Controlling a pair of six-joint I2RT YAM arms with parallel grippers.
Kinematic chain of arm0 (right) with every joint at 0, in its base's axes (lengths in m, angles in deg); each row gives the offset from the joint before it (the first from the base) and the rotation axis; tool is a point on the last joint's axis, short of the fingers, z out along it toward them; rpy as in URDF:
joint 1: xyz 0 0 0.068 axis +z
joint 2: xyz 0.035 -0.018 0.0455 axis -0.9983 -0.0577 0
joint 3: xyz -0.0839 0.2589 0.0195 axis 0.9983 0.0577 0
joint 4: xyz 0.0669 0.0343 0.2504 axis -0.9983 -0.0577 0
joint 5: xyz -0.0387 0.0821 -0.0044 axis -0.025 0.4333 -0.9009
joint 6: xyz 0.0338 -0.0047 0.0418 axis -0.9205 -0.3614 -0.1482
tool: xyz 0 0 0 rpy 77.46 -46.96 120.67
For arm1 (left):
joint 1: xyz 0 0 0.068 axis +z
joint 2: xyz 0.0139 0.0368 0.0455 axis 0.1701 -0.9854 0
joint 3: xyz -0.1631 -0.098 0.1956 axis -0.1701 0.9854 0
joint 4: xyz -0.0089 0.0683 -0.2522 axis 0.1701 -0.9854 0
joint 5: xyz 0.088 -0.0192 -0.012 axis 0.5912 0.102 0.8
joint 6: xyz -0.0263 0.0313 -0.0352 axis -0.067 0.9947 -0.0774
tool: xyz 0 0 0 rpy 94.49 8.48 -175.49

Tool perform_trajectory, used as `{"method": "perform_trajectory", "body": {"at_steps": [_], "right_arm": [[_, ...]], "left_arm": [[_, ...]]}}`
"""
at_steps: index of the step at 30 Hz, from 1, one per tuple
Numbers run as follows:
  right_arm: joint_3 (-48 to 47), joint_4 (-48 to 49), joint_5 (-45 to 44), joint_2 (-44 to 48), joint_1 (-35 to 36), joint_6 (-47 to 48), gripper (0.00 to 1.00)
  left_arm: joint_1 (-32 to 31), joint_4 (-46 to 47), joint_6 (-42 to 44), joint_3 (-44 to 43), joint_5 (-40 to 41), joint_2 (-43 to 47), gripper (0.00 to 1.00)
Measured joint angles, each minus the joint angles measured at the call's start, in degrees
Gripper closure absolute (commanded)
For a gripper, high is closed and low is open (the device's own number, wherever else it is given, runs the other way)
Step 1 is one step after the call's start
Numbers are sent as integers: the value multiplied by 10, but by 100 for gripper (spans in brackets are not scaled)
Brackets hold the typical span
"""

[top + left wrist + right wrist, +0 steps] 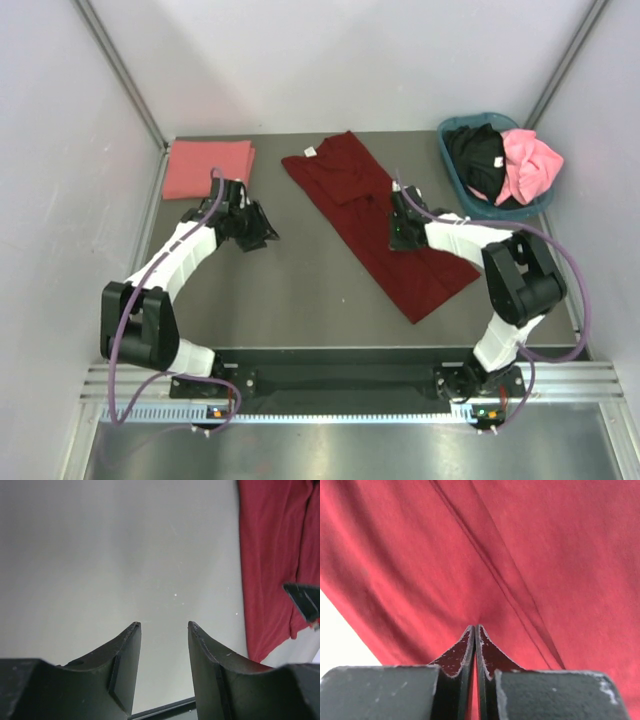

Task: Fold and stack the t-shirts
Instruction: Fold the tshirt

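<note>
We are looking at a job that seems roughly a quarter done. The salmon-pink t-shirt [208, 168] is lying folded in the far left corner of the table [300, 290], starting the stack. The dark maroon t-shirt [375, 225] is lying as a long band from the middle of the far edge towards the near right. We are judging it partly folded lengthwise, not yet squared or stacked. The black t-shirt [478, 158] and the bright pink t-shirt [530, 165] are sitting bunched in the teal basket [447, 145] at the far right corner, both unfolded.

The right gripper [475, 628] is bearing down on the maroon cloth, clenched, with wrinkles drawing in to its tips, so we are reading it as pinching that shirt. The left gripper [162, 625] is hanging released over bare table between the two laid-out shirts, holding nothing.

How much cloth the right jaws are catching is hidden between them. The maroon sleeves are hard to make out, and the basket may be hiding more underneath.
</note>
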Motion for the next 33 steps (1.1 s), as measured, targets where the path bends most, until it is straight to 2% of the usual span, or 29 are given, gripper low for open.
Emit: {"method": "perform_trajectory", "body": {"at_steps": [13,26,33], "right_arm": [[84,28,-86,51,84,-44,99],[89,6,-126,55,235,-174,95],[78,-30,-112,57,264,-211,90]], "left_arm": [[39,-7,4,5,21,0,51],[39,-30,16,68,34,60,50],[38,0,4,129,-24,63,51]]}}
